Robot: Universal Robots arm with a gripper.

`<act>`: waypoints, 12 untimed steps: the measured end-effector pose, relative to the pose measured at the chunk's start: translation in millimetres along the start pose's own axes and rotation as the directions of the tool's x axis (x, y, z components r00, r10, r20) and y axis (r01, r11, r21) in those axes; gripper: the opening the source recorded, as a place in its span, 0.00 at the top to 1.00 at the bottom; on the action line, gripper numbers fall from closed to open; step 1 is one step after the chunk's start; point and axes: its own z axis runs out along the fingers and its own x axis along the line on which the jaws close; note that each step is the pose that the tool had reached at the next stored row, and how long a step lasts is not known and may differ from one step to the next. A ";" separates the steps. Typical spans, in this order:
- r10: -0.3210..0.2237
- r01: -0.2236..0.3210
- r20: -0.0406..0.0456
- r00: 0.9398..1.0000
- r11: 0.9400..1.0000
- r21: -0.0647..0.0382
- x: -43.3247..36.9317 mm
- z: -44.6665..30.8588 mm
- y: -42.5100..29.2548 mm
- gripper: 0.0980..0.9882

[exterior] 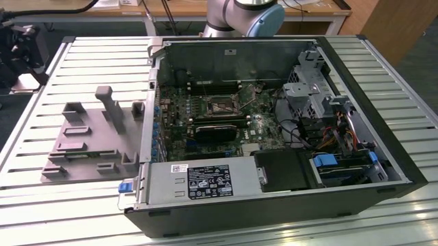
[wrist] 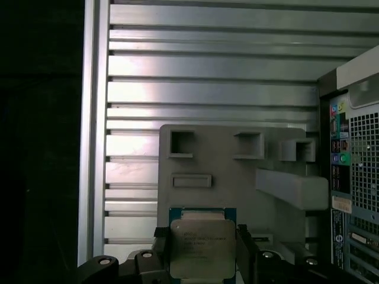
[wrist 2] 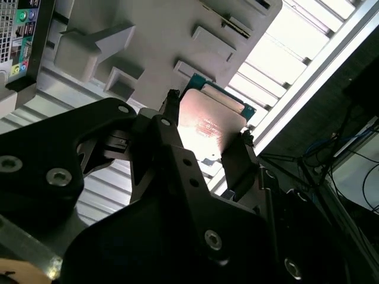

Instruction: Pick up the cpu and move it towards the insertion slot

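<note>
The cpu (wrist: 200, 248), a flat square chip with a silvery top and a thin green edge, sits between the two black fingers of my gripper (wrist: 201, 263) in both wrist views. One finger (wrist 2: 169, 118) presses one edge of the cpu (wrist 2: 210, 118) and the other finger (wrist 2: 240, 154) presses the opposite edge, so my gripper (wrist 2: 206, 135) is shut on it. It hangs over the grey holder block (wrist: 237, 171). The insertion slot (exterior: 222, 106) is the shiny square socket on the green board inside the open computer case.
The grey holder block (exterior: 89, 138) lies on the slatted metal table (exterior: 55, 205) at the exterior view's left of the case (exterior: 274, 210). A black finned heatsink (exterior: 213, 132) lies just below the socket. Cables and drive cages (exterior: 321, 107) fill the case's right side.
</note>
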 end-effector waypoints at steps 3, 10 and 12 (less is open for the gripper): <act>0.000 0.000 0.001 1.000 1.000 0.000 -0.3 -7.8 0.4 0.51; 0.000 0.000 0.005 1.000 1.000 0.000 -0.8 -23.7 1.5 0.51; 0.000 0.000 0.006 1.000 1.000 0.000 -1.0 -28.1 1.8 0.51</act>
